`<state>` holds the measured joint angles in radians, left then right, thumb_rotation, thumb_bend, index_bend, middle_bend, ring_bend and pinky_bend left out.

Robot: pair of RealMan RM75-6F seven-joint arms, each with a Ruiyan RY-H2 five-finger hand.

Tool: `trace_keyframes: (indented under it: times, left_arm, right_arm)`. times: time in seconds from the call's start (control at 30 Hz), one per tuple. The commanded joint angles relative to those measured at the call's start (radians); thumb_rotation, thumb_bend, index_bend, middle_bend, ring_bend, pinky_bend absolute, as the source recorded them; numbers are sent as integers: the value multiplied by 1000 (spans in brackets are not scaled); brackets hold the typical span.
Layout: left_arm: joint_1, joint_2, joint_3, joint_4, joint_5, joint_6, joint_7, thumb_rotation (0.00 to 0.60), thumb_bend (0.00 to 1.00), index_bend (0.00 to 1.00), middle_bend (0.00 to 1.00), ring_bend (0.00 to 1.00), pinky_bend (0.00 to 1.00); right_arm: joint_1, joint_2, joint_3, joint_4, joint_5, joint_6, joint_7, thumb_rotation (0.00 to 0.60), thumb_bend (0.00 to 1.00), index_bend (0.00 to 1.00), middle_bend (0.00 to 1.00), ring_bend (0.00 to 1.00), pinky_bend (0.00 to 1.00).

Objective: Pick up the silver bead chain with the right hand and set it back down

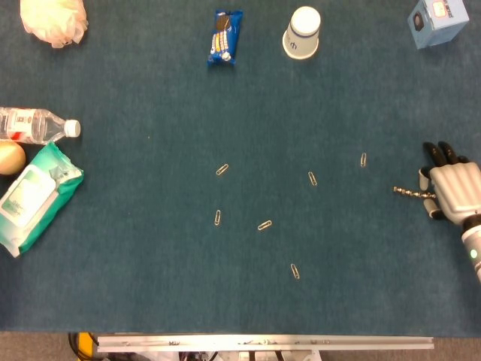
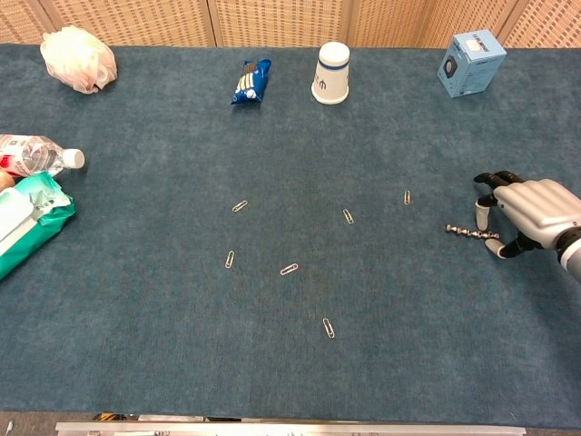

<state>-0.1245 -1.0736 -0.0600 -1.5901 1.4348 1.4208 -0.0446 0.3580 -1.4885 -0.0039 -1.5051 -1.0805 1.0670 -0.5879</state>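
Note:
The silver bead chain lies in a short straight line on the blue table cloth near the right edge; it shows too in the chest view. My right hand sits just right of it, palm down, fingers spread and curved over the chain's right end. In the chest view the right hand has its thumb and a fingertip on either side of that end, apart, with no clear grip. The chain rests flat on the cloth. My left hand does not show in either view.
Several paper clips lie mid-table, the nearest left of the hand. At the back stand a white cup, a blue snack packet and a blue box. A bottle and a wipes pack lie at the left edge.

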Motion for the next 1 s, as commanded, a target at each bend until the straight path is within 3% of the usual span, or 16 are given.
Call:
trace_keyframes:
  times: [0.03, 1.0]
  left_arm:
    - [0, 0, 0, 0, 0, 0, 0, 600, 447, 367, 379, 306, 441]
    - [-1, 1, -2, 0, -5, -6, 1, 600, 448, 367, 379, 305, 441]
  right_arm:
    - [1, 0, 0, 0, 0, 0, 1, 600, 306, 520, 99, 36, 277]
    - [-5, 13, -11, -22, -21, 32, 5, 600, 341, 556, 111, 36, 276]
